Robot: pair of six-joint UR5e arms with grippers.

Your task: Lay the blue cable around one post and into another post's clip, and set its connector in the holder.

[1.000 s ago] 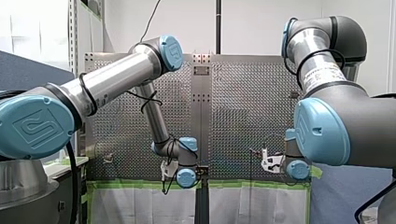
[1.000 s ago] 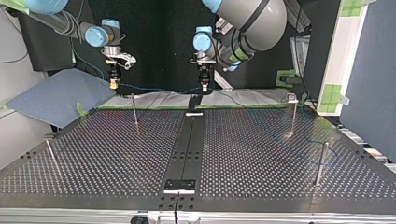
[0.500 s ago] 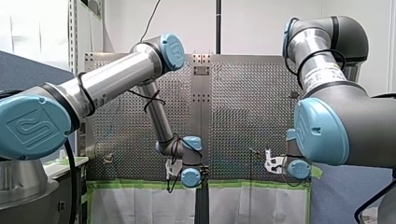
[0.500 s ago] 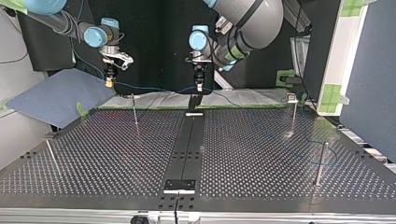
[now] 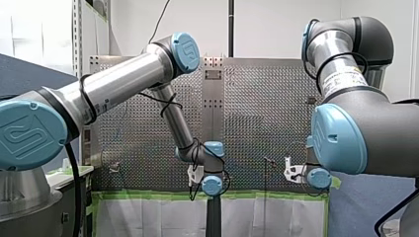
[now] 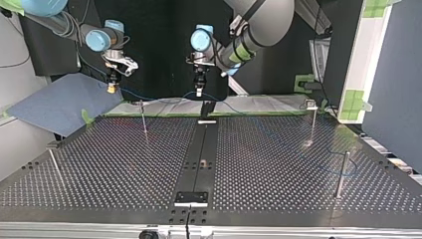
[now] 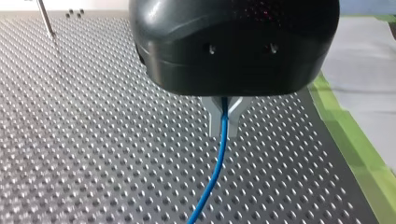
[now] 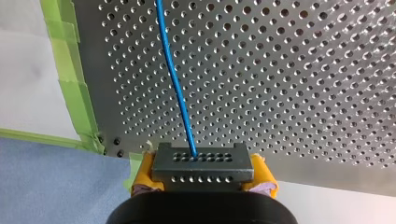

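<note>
The blue cable (image 6: 149, 96) hangs in a shallow sag between my two grippers, above the table's far edge in the top view. My right gripper (image 6: 112, 89) is shut on the cable's grey connector (image 8: 203, 161), clamped between its yellow pads (image 8: 144, 170). From the connector the cable (image 8: 175, 79) runs ahead over the perforated plate. My left gripper (image 6: 199, 92) is shut on the cable (image 7: 215, 172). It pinches the cable between its metal fingers (image 7: 214, 119), and the cable trails down from there. My left gripper (image 7: 224, 122) hangs a little above the plate.
Thin posts stand on the table (image 6: 278, 164): one (image 6: 143, 119) under the sagging cable, one (image 6: 56, 167) at the top view's left, a clip-topped one (image 6: 312, 122) and a thicker one (image 6: 341, 174) at its right. Black brackets (image 6: 207, 110) (image 6: 191, 198) sit on the centre rail. Green tape (image 8: 74, 84) edges the plate.
Both grippers have risen and shifted toward the top view's left, the left one further. The cable between them has lifted with them.
</note>
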